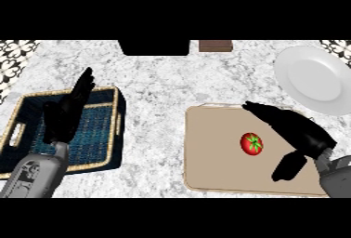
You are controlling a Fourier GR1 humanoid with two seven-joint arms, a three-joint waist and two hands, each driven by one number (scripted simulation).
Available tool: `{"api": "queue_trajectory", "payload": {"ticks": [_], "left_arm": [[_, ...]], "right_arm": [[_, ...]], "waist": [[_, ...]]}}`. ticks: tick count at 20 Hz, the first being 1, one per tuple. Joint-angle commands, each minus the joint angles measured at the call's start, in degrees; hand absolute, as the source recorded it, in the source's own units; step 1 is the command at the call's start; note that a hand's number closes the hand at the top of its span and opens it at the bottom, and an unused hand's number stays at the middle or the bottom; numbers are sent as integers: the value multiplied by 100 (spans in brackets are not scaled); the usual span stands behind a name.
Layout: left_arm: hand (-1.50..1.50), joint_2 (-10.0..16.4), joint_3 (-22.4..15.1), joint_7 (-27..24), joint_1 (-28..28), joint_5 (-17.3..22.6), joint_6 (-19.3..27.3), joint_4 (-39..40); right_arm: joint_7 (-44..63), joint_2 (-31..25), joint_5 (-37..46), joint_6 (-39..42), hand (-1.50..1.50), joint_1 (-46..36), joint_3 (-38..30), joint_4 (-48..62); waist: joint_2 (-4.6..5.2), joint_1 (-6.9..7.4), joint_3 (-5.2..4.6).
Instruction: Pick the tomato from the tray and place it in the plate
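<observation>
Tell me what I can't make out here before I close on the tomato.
Head view only:
- plate: its right side is cut off by the view's edge.
- tray: its right end is hidden under the right hand and forearm.
- basket: part of its floor is hidden by the left hand.
- tomato: the right hand's height relative to it is unreadable from above.

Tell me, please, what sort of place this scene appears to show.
Most likely a kitchen counter: a white-and-grey marbled stone worktop, a round white plate and a red tomato on a flat beige rectangular tray.
</observation>
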Motion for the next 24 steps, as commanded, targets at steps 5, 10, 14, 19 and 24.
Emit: {"api": "queue_trajectory", "payload": {"ticks": [5, 10, 14, 19, 24], "left_arm": [[0, -130, 409, -401, -284, -196, -329, 674], [0, -465, 182, -78, 267, -480, -101, -118], [0, -472, 563, -836, 84, -514, -385, 723], [0, -473, 535, 160, 134, -518, -485, -156], [0, -718, 690, -190, -275, -703, -446, 486]], "right_arm": [[-349, 792, 953, 264, -150, -220, -29, 975], [-982, 1012, 1450, 202, -150, -161, -211, 1767], [-899, 1126, 1647, 423, -150, 94, -420, 1451], [-1776, 1382, 2299, -172, -150, -104, -535, 2736], [-1563, 1702, 2596, -150, 150, -174, -717, 2188]], "waist": [[11, -17, 0], [3, 5, 2], [2, -39, -1], [3, 0, 3], [0, -35, 0]]}}
